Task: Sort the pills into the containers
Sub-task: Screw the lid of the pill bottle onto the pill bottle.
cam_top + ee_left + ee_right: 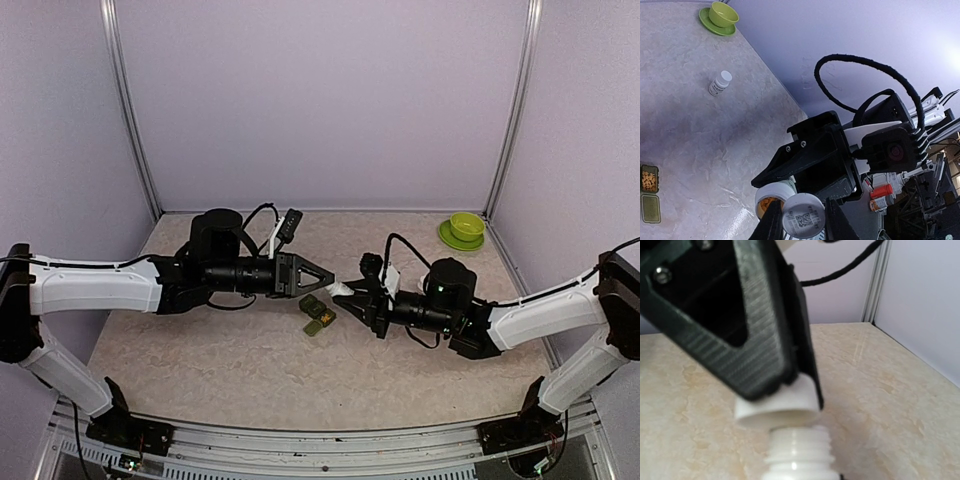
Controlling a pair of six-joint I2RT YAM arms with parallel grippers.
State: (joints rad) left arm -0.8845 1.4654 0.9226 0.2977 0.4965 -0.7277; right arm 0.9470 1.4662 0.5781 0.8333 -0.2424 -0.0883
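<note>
My left gripper (803, 226) is shut on a white bottle cap (803, 216) that carries a printed code. My right gripper (347, 291) is shut on an open white pill bottle (773, 196) with orange pills showing in its mouth. In the right wrist view the cap (777, 407) hangs just above the bottle's threaded neck (798, 452), apart from it. The two grippers meet tip to tip over the table's middle, where the left gripper (330, 277) faces right. The dark green containers (318, 313) lie just below them. One compartment (648, 180) is open and holds orange pills.
A second, capped white bottle (720, 83) stands on the table further out. A lime-green bowl (466, 226) on its saucer sits at the back right corner. Pale walls and metal posts close in the table's back and sides.
</note>
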